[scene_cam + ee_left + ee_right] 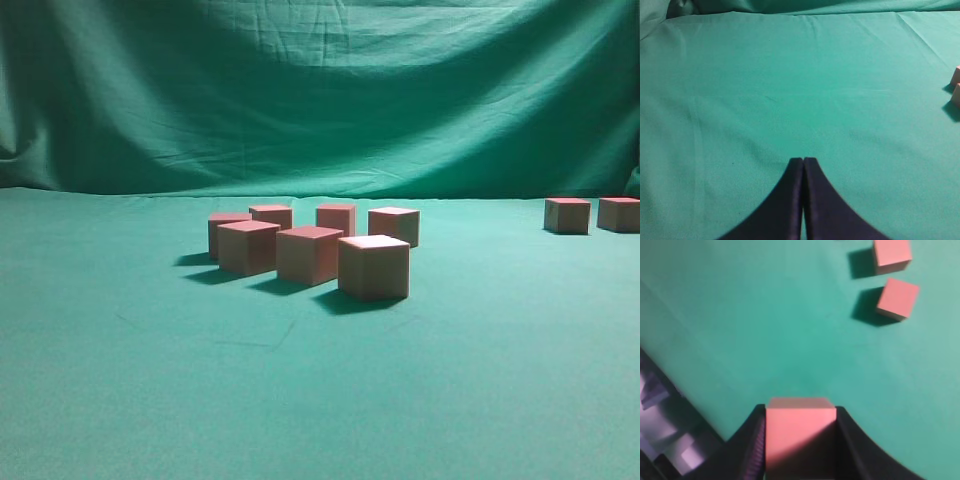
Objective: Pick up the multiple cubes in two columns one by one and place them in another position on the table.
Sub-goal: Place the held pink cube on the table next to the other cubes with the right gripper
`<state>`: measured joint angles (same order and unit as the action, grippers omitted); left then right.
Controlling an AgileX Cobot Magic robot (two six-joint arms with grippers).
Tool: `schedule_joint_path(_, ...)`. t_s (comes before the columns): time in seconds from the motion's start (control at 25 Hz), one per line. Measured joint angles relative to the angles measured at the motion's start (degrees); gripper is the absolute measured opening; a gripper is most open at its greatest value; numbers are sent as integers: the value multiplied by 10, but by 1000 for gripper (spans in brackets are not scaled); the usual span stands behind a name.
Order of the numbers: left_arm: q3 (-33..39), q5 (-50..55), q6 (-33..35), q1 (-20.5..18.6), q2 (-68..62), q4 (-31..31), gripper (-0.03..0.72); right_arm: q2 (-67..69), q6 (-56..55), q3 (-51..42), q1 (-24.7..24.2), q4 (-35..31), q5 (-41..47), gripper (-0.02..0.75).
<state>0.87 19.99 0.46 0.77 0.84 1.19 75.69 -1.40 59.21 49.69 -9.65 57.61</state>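
Observation:
Several reddish-pink cubes [310,253] stand in two columns on the green table [300,400] in the exterior view. Two more cubes [567,215] stand apart at the far right; they also show in the right wrist view [897,299]. My right gripper [800,412] is shut on one cube [800,432] and holds it above the cloth. My left gripper [803,161] is shut and empty over bare cloth; two cube edges [956,95] show at that view's right border. Neither gripper shows in the exterior view.
A draped green backdrop [320,90] rises behind the table. In the right wrist view the table's edge and a dark area with grey shapes [665,440] lie at the lower left.

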Motion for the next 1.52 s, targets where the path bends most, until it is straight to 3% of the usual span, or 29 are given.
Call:
schedule_joint_path(0.24, 0, 0, 0, 0, 0, 0, 0, 94, 7, 13, 10, 40, -13, 269)
schedule_joint_path(0.76, 0, 0, 0, 0, 0, 0, 0, 208, -26, 17, 10, 110, -132, 269)
schedule_joint_path(1.52, 0, 0, 0, 0, 0, 0, 0, 262, -102, 17, 10, 178, -148, 269)
